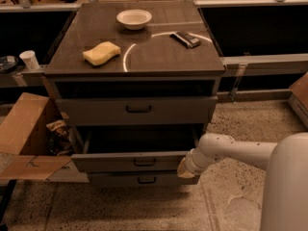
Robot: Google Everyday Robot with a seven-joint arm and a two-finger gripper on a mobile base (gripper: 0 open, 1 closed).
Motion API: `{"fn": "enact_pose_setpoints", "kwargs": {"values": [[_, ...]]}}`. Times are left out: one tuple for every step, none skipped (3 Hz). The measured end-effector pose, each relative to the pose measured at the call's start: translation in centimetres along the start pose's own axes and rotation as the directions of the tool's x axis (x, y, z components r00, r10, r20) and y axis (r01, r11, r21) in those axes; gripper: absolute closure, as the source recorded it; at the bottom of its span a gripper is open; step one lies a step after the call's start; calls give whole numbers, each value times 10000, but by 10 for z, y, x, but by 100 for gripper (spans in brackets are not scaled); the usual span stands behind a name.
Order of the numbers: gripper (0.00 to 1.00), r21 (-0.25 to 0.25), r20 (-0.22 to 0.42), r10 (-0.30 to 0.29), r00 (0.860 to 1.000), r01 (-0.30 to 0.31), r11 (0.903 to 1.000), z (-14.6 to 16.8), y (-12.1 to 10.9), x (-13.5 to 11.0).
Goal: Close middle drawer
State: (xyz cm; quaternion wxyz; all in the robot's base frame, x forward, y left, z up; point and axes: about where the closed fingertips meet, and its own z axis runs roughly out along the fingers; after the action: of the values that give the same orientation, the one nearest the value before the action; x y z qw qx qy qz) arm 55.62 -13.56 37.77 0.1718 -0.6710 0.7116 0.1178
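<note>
The middle drawer is a wide grey drawer with a small dark handle. It stands pulled out from the cabinet, and its dark inside shows behind the front. The top drawer above it is pushed in, and the bottom drawer sits just below it. My gripper is at the end of the white arm and rests against the right end of the middle drawer's front.
On the cabinet top lie a yellow sponge, a white bowl and a dark flat object. An open cardboard box stands to the left of the drawers. A white cup is on the left ledge.
</note>
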Motion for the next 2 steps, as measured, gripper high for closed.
{"fn": "enact_pose_setpoints", "kwargs": {"values": [[100, 198, 153, 63, 9999, -67, 9998, 1, -23, 0], [100, 225, 178, 65, 9998, -69, 9997, 1, -25, 0]]}}
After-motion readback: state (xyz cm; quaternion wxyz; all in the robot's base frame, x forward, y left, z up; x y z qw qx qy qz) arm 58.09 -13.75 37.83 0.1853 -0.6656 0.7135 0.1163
